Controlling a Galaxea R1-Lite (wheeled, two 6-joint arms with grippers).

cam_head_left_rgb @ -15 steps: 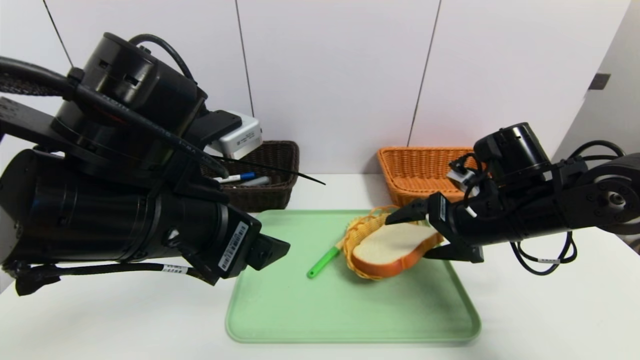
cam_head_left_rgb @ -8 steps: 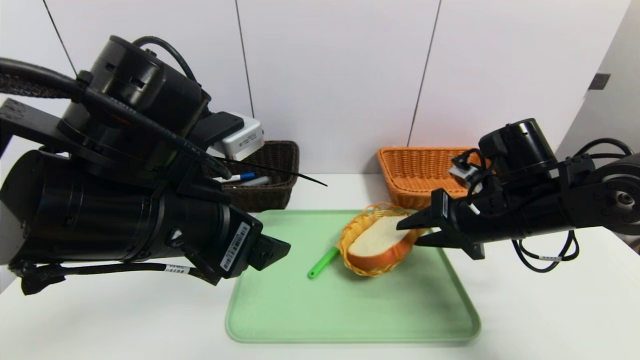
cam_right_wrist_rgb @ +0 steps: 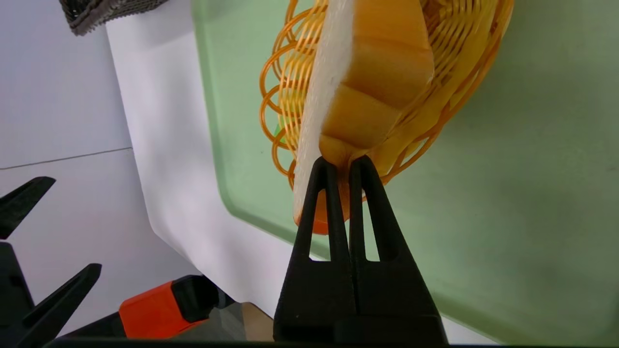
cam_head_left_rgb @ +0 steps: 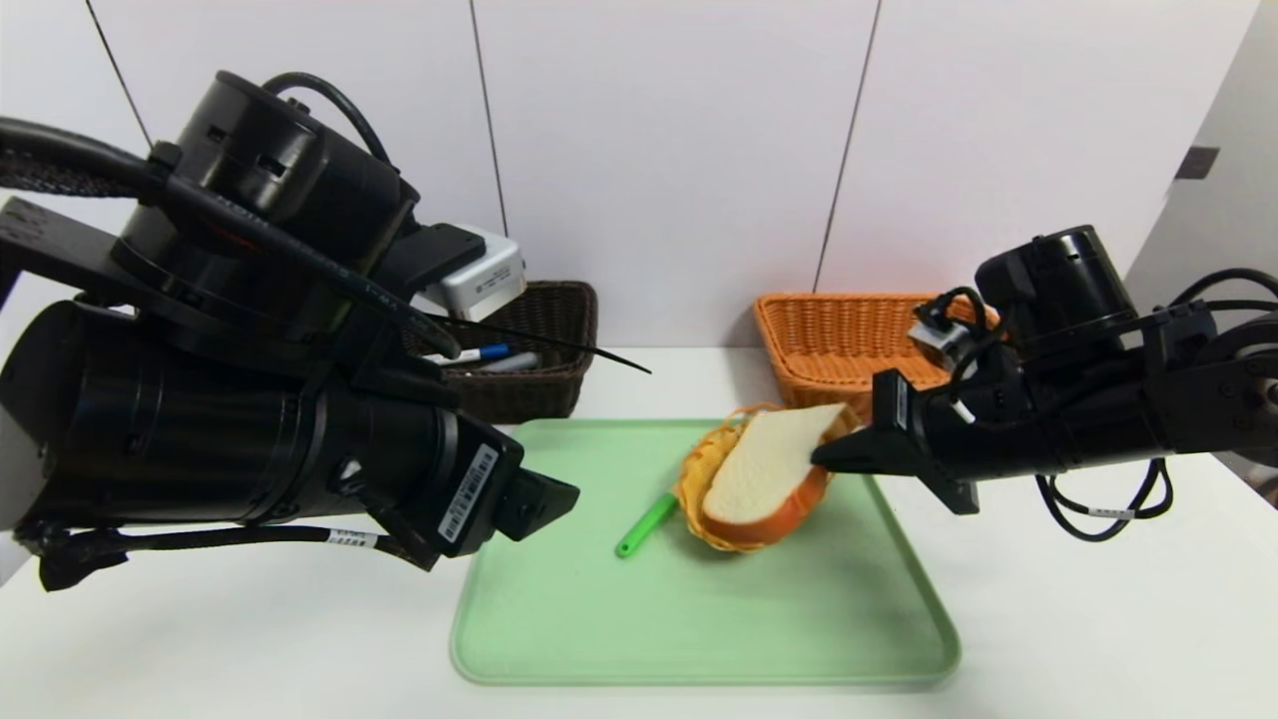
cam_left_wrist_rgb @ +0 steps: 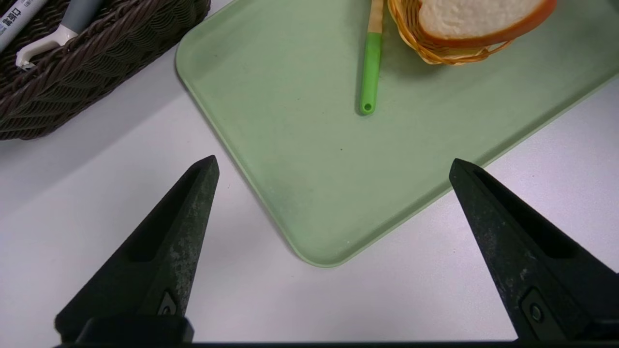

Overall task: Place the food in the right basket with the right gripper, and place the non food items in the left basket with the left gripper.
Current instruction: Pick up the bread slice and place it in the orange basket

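Orange-crusted bread slice (cam_head_left_rgb: 764, 469) pinched in the closed right pincer (cam_head_left_rgb: 834, 459); left pincer (cam_left_wrist_rgb: 333, 166) gapes, empty.

White table (cam_head_left_rgb: 1098, 619): tray (cam_head_left_rgb: 639, 619), three baskets (cam_head_left_rgb: 534, 384)

Tray (cam_head_left_rgb: 599, 639): I read matt green plastic, smooth.
Left basket (cam_head_left_rgb: 544, 384): dark woven wicker, rough.
Right basket (cam_head_left_rgb: 829, 340): orange weave, ribbed.
Bread slice (cam_head_left_rgb: 764, 469): spongy white face, smooth orange crust.
Table (cam_head_left_rgb: 1098, 639): smooth white, slight sheen.
Right pincer (cam_right_wrist_rgb: 342, 162): matt black plastic.
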